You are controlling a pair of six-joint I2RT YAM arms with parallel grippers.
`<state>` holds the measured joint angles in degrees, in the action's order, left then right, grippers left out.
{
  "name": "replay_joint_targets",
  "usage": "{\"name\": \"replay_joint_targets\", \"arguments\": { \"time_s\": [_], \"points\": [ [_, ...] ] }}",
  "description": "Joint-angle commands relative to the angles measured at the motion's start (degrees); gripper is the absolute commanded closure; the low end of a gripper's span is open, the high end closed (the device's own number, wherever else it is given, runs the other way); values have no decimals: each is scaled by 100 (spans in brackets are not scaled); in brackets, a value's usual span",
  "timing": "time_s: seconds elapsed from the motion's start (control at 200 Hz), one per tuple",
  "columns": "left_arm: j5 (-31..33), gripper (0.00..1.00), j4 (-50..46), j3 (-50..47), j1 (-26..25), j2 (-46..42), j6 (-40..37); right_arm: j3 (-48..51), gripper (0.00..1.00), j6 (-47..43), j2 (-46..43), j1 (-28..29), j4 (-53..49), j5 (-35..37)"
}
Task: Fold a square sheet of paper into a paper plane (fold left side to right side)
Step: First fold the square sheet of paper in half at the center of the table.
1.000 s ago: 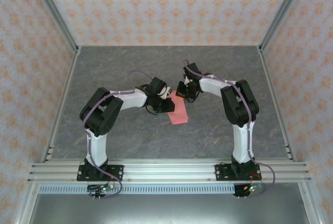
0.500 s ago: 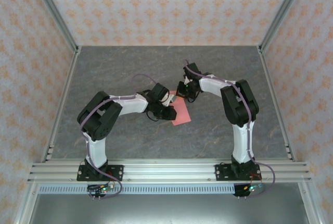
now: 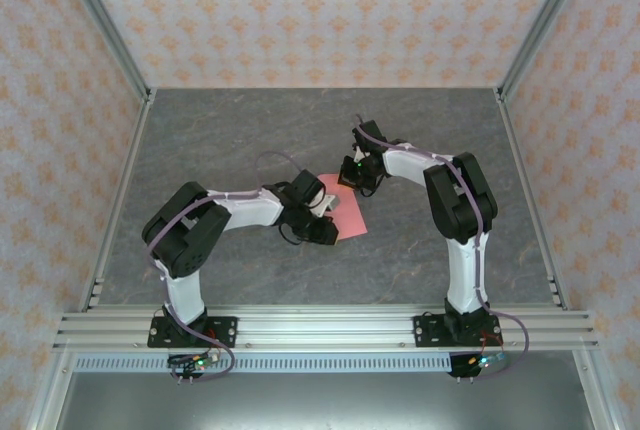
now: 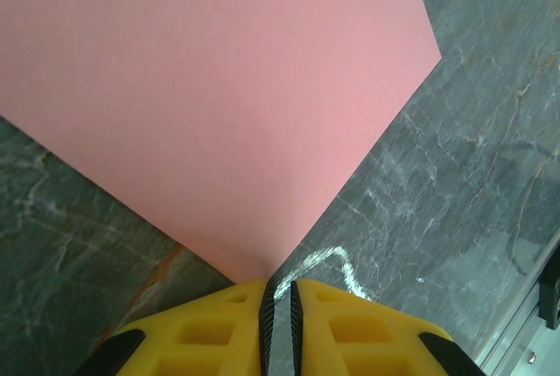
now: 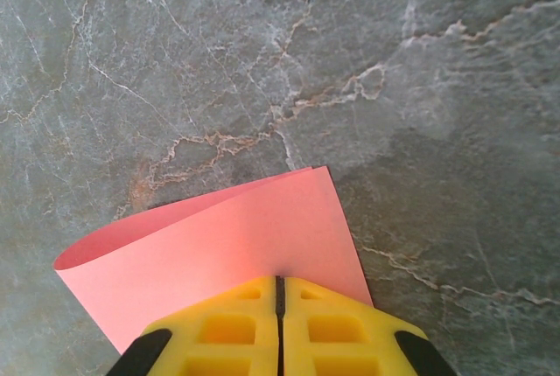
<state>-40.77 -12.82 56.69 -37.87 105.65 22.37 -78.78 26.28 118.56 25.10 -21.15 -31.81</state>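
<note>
Patterned wallpaper panels [image 3: 320, 10], peach motifs on pale ground, close me in at 9, 12 and 3 o'clock. The bench [image 3: 220, 130] is a flat grey slab, stone-like, with white and rust veins. A ribbed aluminium rail [image 3: 330, 328] crosses at 6 o'clock and carries both my bases.

My left arm [image 3: 215, 212] and right arm [image 3: 455, 200], white shells with black joints and thin lilac cables, bend inward to meet just past the bench's centre. The sheet of paper [image 3: 348, 212] lies there: thin, matte, salmon-pink, unmarked. It is doubled over into a slanted oblong running from 11 to 5 o'clock.

In my right wrist view the sheet [image 5: 227, 236] shows a soft rolled fold at 9 o'clock and two stacked edges at its 1 o'clock corner. My right claw [image 5: 280, 282], yellow ribbed plastic, has its fingers pressed tight together over the sheet's near edge. I cannot tell whether it pinches the sheet or pins it.

My left claw [image 4: 280, 287] is slightly open, with a narrow gap between the fingers. It sits at the sheet's pointed corner [image 4: 219, 87]. Whether that corner is gripped I cannot tell. In that view bare veined bench lies at 3 and 9 o'clock.
</note>
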Motion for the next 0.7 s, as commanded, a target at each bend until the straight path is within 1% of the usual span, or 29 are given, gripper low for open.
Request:
{"name": "replay_joint_targets", "arguments": {
  "time_s": [0.0, 0.07, 0.16, 0.27, 0.405, 0.57, 0.696],
  "points": [
    [-82, 82, -132, -199, -32, -238, -88, 69, 91, -79, 412, 4, -418, 398],
    [-222, 82, -5, -181, -28, -380, -9, 64, 91, -81, 412, 6, -430, 399],
    [-321, 81, 95, -65, -4, -763, 49, 65, 91, -93, 407, 6, -447, 412],
    [-308, 81, 1, 159, 186, -1013, 83, 48, 91, -97, 404, 9, -461, 414],
    [-223, 81, -178, 446, 443, -672, -48, 43, 91, -107, 404, 4, -478, 417],
    [-290, 81, 28, 805, 456, -10, -68, 34, 91, -113, 390, 9, -487, 403],
    [-180, 81, 125, 973, 456, 284, -83, 56, 91, -119, 378, 5, -496, 397]
  ]
}}
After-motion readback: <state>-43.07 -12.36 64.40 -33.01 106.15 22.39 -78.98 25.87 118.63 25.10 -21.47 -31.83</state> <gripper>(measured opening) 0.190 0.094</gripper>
